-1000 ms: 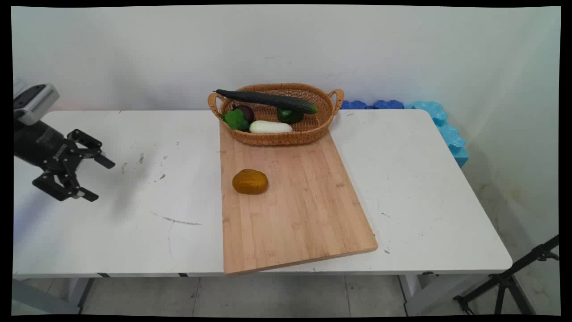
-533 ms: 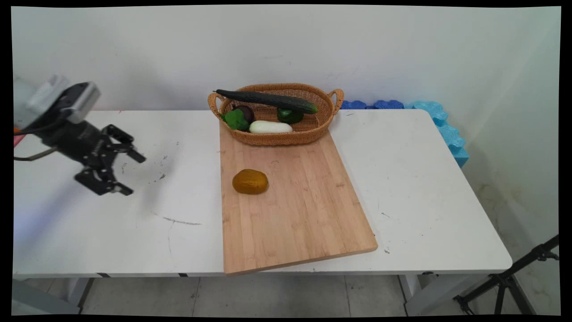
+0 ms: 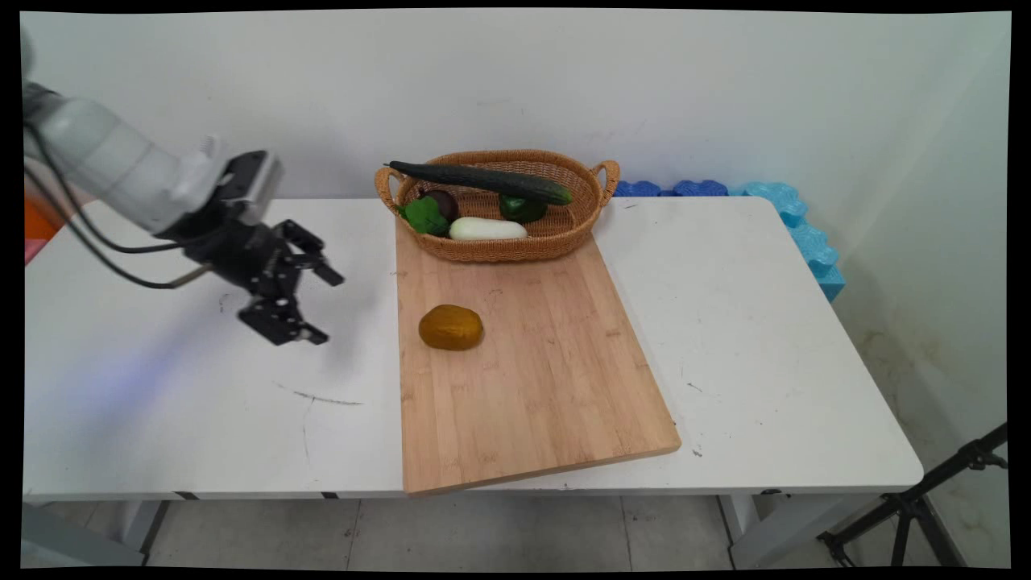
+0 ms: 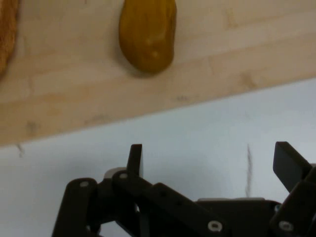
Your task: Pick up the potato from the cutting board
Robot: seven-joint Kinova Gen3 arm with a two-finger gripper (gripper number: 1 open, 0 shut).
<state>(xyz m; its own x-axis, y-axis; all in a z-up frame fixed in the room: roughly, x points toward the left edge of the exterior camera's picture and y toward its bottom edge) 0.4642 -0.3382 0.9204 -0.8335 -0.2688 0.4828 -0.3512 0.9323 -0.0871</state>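
My black gripper (image 3: 329, 308) hangs open and empty over the white table (image 3: 161, 403), left of the wooden cutting board (image 3: 532, 379). A brown-yellow potato-like vegetable (image 3: 451, 327) lies on the board's left part, a short way right of the fingers. In the hand view the gripper (image 4: 207, 160) stands wide open over bare table, with the same vegetable (image 4: 147, 34) ahead at the top on the board (image 4: 74, 98).
A wicker basket (image 3: 564, 234) sits on the board's far end with a long dark cucumber (image 3: 483, 180), a white vegetable (image 3: 487, 229), a green pepper (image 3: 522, 209) and leafy greens (image 3: 424, 216). Blue foam (image 3: 805, 234) lines the table's far right edge. A tripod (image 3: 926, 507) stands at lower right.
The arm has swung rightward across the table toward the cutting board, the gripper staying open. Nothing on the board or in the basket has moved.
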